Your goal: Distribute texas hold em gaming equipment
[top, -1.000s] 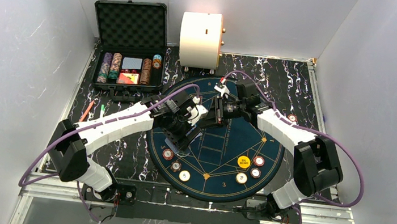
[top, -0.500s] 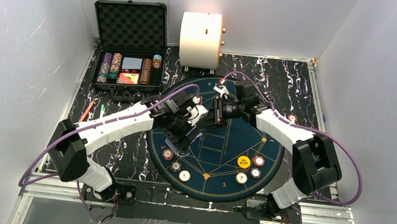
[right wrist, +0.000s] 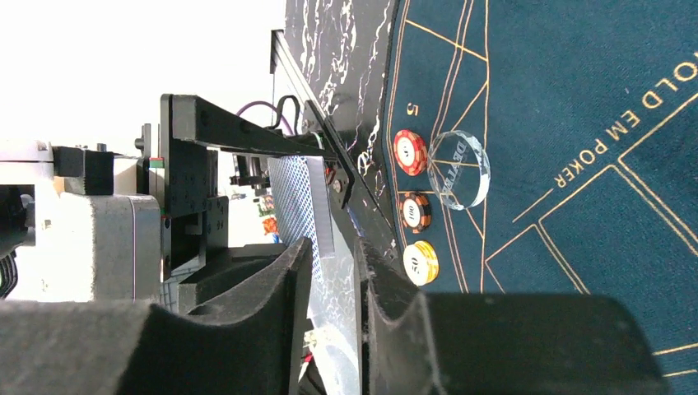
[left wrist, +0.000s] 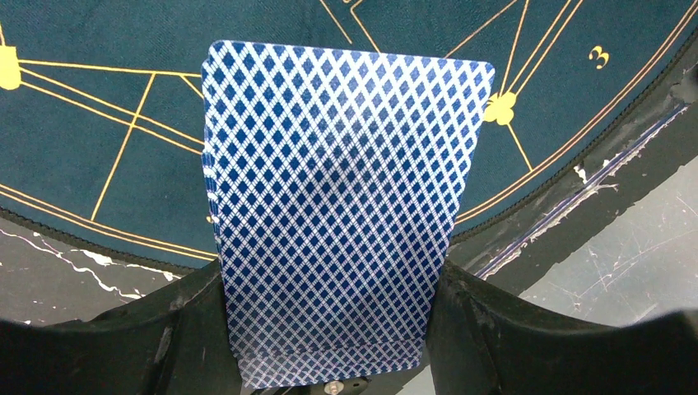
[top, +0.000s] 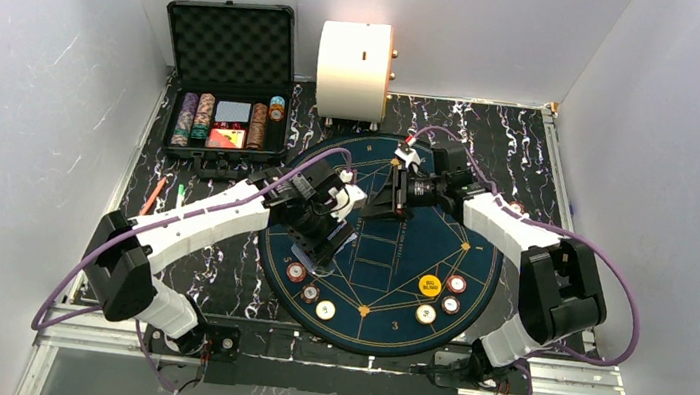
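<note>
Right gripper (right wrist: 332, 247) has retracted toward 2 o'clock, opening a wider gap from the left gripper (left wrist: 333, 329) and its cards (left wrist: 346, 206).

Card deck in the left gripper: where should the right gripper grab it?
Probably pinch the free short end of the card deck, which sticks out beyond the left gripper clamping its long edges. Come in from that far end, one finger on each face.

White arm shells (top: 213, 213), black joints (top: 129, 281), purple cables (top: 634, 328), matte black fingers (left wrist: 527, 337), possibly foam-padded
</note>
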Robot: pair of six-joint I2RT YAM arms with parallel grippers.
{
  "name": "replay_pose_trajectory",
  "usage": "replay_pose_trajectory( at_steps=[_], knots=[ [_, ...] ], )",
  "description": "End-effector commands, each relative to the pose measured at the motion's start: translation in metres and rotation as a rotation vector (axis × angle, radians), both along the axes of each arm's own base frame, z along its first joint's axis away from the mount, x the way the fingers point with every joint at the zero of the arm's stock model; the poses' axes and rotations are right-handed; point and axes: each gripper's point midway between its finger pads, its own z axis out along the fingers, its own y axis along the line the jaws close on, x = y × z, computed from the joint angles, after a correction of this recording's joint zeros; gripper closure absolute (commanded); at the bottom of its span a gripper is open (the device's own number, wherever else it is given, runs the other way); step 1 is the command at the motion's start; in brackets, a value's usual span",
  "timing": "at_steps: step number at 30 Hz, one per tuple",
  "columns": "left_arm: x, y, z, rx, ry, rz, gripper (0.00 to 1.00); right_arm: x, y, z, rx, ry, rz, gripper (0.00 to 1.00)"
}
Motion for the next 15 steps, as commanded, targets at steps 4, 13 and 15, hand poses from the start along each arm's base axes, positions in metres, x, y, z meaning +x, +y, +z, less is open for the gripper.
replay_pose_trajectory(
  at_steps=[4,13,15],
  knots=[
    [0.002,-0.007,0.031,-0.086,-0.049,-0.001,1.0,-0.013,0.004,0.01,0.04,-0.033,0.059,0.65],
    [0.003,-0.008,0.032,-0.087,-0.054,-0.001,1.0,-0.021,0.024,0.011,0.068,-0.019,0.098,0.75],
    [0.004,-0.008,0.033,-0.086,-0.055,-0.002,1.0,-0.024,0.028,0.011,0.071,-0.017,0.111,0.79]
  ],
)
